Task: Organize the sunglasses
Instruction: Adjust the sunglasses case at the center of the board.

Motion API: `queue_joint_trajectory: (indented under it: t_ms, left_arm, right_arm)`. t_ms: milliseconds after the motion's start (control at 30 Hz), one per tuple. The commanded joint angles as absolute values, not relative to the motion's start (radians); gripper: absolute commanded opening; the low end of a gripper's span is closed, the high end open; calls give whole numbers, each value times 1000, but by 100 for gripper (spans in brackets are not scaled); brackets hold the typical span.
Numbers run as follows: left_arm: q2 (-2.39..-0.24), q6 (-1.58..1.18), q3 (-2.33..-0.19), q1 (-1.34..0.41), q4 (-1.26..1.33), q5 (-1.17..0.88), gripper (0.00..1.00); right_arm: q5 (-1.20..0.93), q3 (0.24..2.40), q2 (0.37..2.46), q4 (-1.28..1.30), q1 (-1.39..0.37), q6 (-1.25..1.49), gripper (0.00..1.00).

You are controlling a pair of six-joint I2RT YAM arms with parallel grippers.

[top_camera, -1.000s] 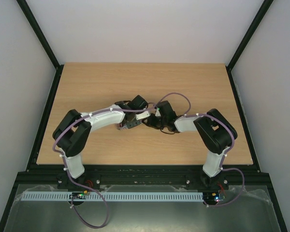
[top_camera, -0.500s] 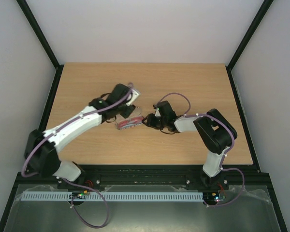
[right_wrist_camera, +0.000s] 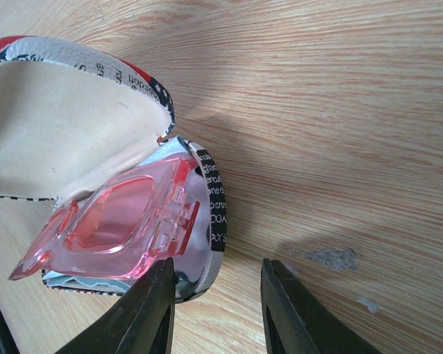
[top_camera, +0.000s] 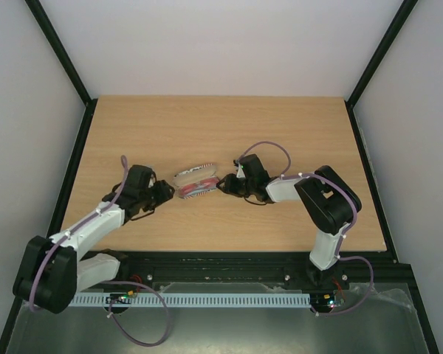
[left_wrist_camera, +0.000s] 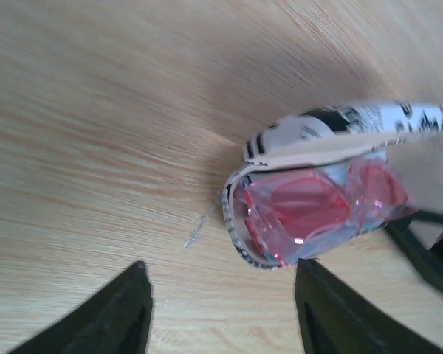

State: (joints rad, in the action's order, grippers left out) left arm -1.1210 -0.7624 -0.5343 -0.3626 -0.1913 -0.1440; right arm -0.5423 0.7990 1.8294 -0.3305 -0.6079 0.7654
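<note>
The left arm has been drawn back. One second ago it was bent over the middle of the worktop [top_camera: 295, 133], close against the right arm; now it is stretched low towards the left end of the case [top_camera: 195, 175]. The left pincer [left_wrist_camera: 223, 310] is spread wide and nothing is held in it; the case is seen just in front of its fingers.

The sunglasses [right_wrist_camera: 114, 220] are laid inside the lower shell of the case, folded, with the red frame standing a little above the rim. The lid is raised, so the case is not yet closed.

The right pincer [right_wrist_camera: 215, 299] is kept at the other end of the case, as it was before. Its fingers are parted and no object is clamped between them. Whether one finger touches the shell cannot be told.

It can be judged that the sunglasses have been placed and released. Probably only the closing of the lid is left. The protruding frame may be caught when the lid is pressed down.
</note>
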Motion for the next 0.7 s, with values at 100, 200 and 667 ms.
queue_joint_trajectory:
  t_ms: [100, 200, 667]
  left_arm:
    - [-1229, -1021, -432, -274, 135, -366, 32]
    - [-1306, -1036, -436, -263, 231, -397, 28]
    - [-1408, -994, -419, -259, 268, -368, 12]
  right_arm:
    - [-526, 784, 1854, -337, -612, 750, 33]
    - [-528, 785, 1852, -336, -612, 749, 33]
    - [-532, 787, 1851, -336, -612, 757, 33]
